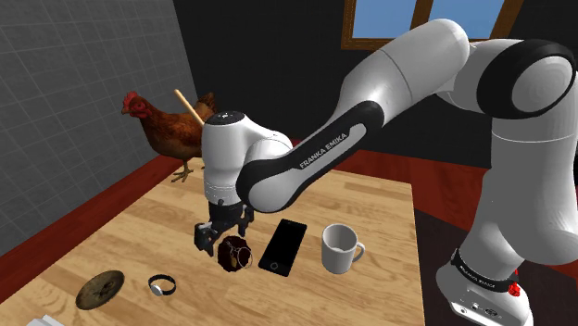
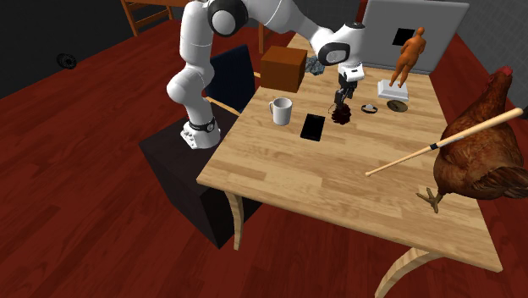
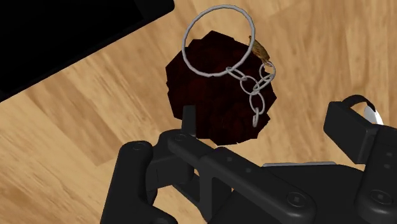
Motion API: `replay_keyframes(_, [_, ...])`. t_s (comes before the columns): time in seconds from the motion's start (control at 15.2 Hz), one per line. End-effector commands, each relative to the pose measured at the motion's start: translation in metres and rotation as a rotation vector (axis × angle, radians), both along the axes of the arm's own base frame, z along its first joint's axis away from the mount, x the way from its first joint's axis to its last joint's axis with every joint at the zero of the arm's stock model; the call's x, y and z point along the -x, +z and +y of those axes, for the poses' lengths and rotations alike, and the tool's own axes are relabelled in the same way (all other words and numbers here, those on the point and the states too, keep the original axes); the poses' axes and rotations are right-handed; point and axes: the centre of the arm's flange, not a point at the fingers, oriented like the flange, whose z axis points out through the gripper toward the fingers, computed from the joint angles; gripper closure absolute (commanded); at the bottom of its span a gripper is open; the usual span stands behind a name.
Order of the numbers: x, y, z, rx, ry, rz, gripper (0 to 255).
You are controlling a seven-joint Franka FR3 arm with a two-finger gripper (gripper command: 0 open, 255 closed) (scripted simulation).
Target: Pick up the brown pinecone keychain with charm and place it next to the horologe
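Here, the white arm point(image 1: 306, 157) reaches from the right of the shoulder view down to the middle of the wooden bench point(image 1: 370, 199). Its gripper point(image 1: 222, 231) points downward just above the pinecone keychain point(image 1: 234, 252). The jaws are spread and pinch nothing.

In the wrist view the gripper point(image 3: 269, 116) hangs over the near edge of the pinecone keychain point(image 3: 216, 95). This is a dark reddish-brown lump lying on the bench, with a grey key ring point(image 3: 186, 53) and a short chain point(image 3: 256, 97) resting across it.

In the shoulder view the keychain lies at lower centre of the frame, just beside a black phone point(image 1: 282, 245). A white mug point(image 1: 340, 248) stands further right. The wristwatch point(image 1: 162, 284) lies at lower left, apart from the keychain, and a dark disc point(image 1: 100, 289) lies beyond it. A brown hen point(image 1: 167, 125) stands at upper left with a pale stick point(image 1: 190, 106) slanting across it.

In the second exterior view the gripper point(image 2: 342, 100) and pinecone keychain point(image 2: 342, 115) appear at upper centre. The wristwatch point(image 2: 370, 107) lies near them to the right, and an orange figurine point(image 2: 410, 55) stands above it in the frame.
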Motion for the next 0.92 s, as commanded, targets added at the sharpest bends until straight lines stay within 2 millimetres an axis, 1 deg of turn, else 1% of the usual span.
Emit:
replay_keyframes(0.0, [0.0,0.0,0.0,0.0,0.0,0.0,0])
replay_keyframes(0.07, [0.0,0.0,0.0,0.0,0.0,0.0,0])
replay_keyframes(0.26, [0.003,0.039,-0.006,0.0,0.0,0.0,0])
replay_keyframes(0.33, [0.004,0.049,-0.007,0.0,0.0,0.0,0])
replay_keyframes(0.86, [0.004,0.049,-0.007,0.0,0.0,0.0,0])
